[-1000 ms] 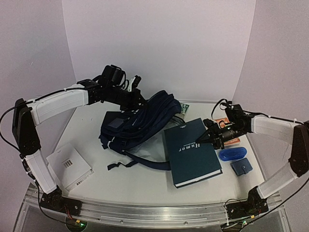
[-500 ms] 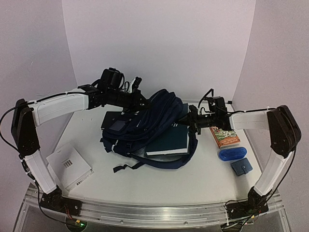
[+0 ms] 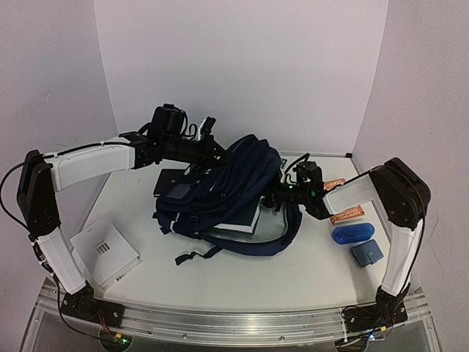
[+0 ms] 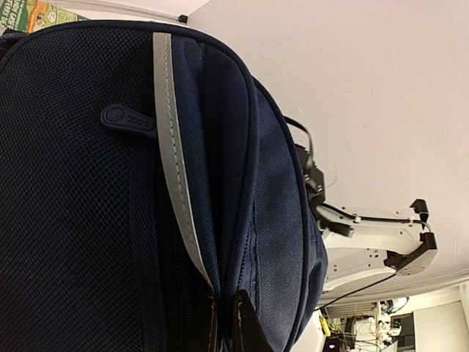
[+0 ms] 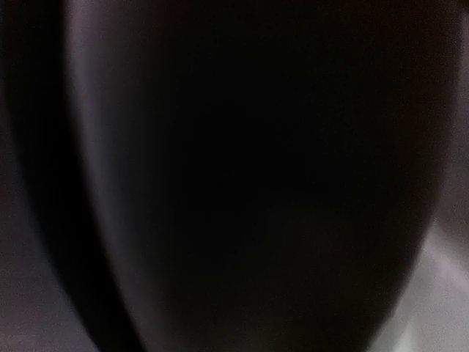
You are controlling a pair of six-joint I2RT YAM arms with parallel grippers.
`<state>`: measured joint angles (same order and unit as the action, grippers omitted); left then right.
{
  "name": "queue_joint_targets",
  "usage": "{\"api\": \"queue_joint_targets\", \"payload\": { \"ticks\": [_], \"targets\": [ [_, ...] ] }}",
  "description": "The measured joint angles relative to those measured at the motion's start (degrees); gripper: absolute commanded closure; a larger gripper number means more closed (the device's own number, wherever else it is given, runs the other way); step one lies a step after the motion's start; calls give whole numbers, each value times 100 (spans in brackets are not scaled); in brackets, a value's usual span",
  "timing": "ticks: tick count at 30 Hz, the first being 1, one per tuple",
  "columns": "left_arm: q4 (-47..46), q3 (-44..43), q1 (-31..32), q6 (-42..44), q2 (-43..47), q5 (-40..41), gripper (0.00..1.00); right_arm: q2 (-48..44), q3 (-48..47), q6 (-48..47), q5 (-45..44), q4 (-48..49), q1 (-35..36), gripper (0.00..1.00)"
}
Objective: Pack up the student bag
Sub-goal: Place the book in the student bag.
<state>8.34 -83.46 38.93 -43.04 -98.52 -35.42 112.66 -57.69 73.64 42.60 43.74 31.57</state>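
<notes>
Our left hand (image 3: 215, 154) pinches the far top edge of the student bag (image 3: 234, 172) at the middle of the table (image 3: 308, 257). Our right hand (image 3: 278, 195) pokes into its right side, and we cannot tell its grip.

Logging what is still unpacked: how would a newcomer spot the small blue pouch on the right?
Start at the navy student bag in the middle and look right, to three small things lying in a row. The pouch is the one nearest the robot: flat, square and dull blue, unlike the glossy oval blue case beside it and the orange book farther back.
</notes>
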Motion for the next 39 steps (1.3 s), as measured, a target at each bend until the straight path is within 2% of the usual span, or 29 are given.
{"api": "queue_joint_targets", "payload": {
  "ticks": [7,14,23,25,26,27,30,33,35,39],
  "targets": [
    [-239,60,1,-243,0,-306,100,738,-419,430,-254,581,329,100],
    [-635,143,1,-528,0,-512,100,947,-722,512,-602,695,425,100],
    [-846,260,-1,-704,0,-627,100,1650,-1381,865,-914,968,796,100],
    [-871,301,-8,-733,0,-656,100,1794,-1526,933,-935,1036,852,97],
    [-895,322,-11,-750,0,-664,100,1873,-1599,964,-948,1088,867,94],
    [-911,338,-13,-769,-1,-668,100,1953,-1667,994,-966,1144,875,85],
    [-999,375,-25,-818,-10,-686,100,2101,-1753,1049,-1011,1272,881,52],
    [-1038,392,-32,-829,-17,-690,100,2140,-1770,1105,-1034,1298,885,27],
    [-1033,396,-32,-806,-17,-679,100,2137,-1763,1103,-1043,1302,885,5],
    [-978,396,-32,-747,-17,-642,100,1917,-1503,977,-1110,991,878,2]
  ]
}}
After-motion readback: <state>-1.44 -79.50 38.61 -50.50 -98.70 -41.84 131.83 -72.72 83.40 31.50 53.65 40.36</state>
